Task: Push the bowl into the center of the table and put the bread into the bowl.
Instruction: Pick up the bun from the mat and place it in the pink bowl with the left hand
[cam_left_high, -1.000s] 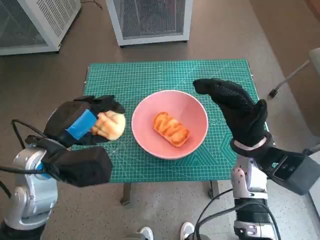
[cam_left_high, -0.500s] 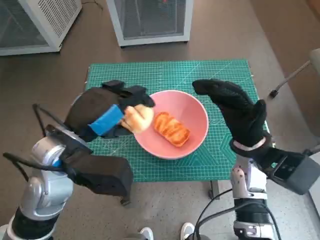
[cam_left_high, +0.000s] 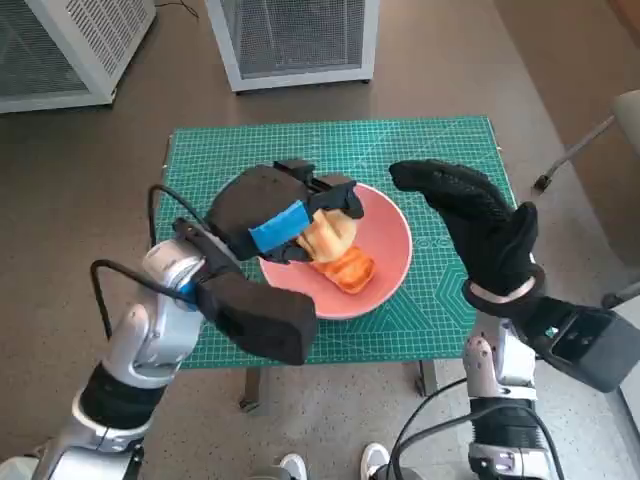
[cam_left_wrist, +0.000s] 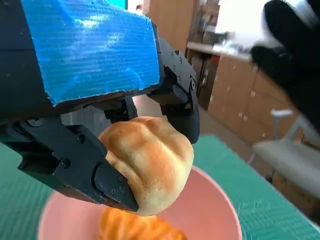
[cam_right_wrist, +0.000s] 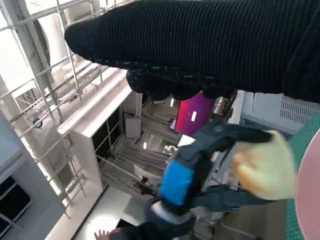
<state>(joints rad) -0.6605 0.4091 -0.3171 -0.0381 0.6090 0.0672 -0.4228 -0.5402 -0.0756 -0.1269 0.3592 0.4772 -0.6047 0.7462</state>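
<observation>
Pink bowl (cam_left_high: 375, 265) sits near the centre of the green mat (cam_left_high: 430, 160), already holding one glazed pastry (cam_left_high: 350, 268). Over the bowl, the left hand (cam_left_high: 270, 215) grips a round bun (cam_left_high: 330, 235) between its black fingers (cam_left_wrist: 75, 160), seemingly poised for dropping it in. At 3 o'clock the gloved right hand (cam_left_high: 475, 225) hovers empty, fingers loosely extended, clear of the bowl.

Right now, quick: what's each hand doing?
Left hand: holding a bread roll over the pink bowl.
Right hand: open, holding nothing, raised beside the bowl.
</observation>
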